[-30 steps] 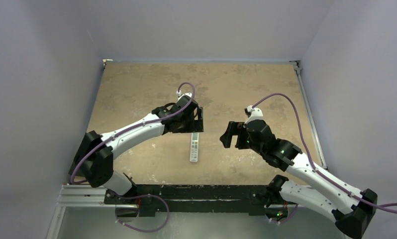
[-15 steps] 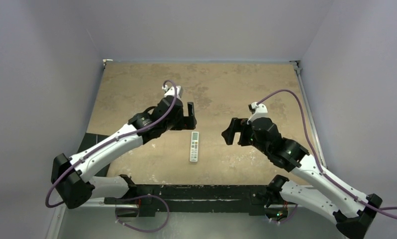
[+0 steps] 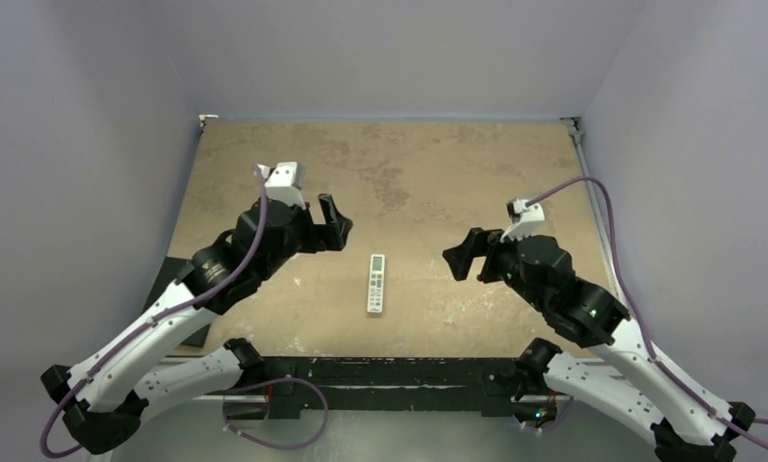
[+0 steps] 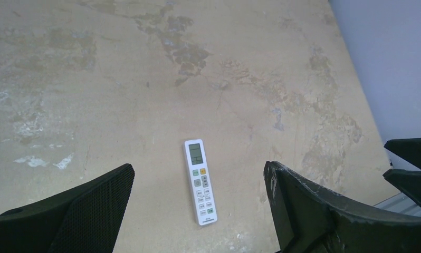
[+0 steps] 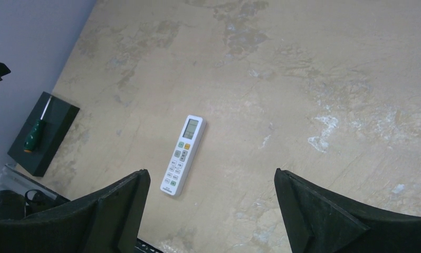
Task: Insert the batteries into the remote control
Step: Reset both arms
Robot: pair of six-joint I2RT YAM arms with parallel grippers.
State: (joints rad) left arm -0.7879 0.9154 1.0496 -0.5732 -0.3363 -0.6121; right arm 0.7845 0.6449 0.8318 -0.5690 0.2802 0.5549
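The remote control [image 3: 376, 283] is a slim white bar lying flat on the tan table, buttons and display facing up. It also appears in the left wrist view [image 4: 200, 181] and the right wrist view [image 5: 183, 155]. My left gripper [image 3: 334, 223] hovers to the remote's upper left, open with nothing between its fingers [image 4: 198, 171]. On the remote's right my right gripper [image 3: 460, 260] stands apart from it, jaws wide and empty [image 5: 211, 176]. The batteries are out of view.
A black block [image 5: 42, 134] with a green-handled screwdriver [image 5: 35, 132] on it sits at the table's near left edge. Purple walls close in the table on three sides. The arms' black base rail [image 3: 380, 371] runs along the near edge.
My left arm has drawn back to the left, away from above the remote, and its jaws have spread a little wider. The right gripper has shifted slightly right. The remote has not moved.
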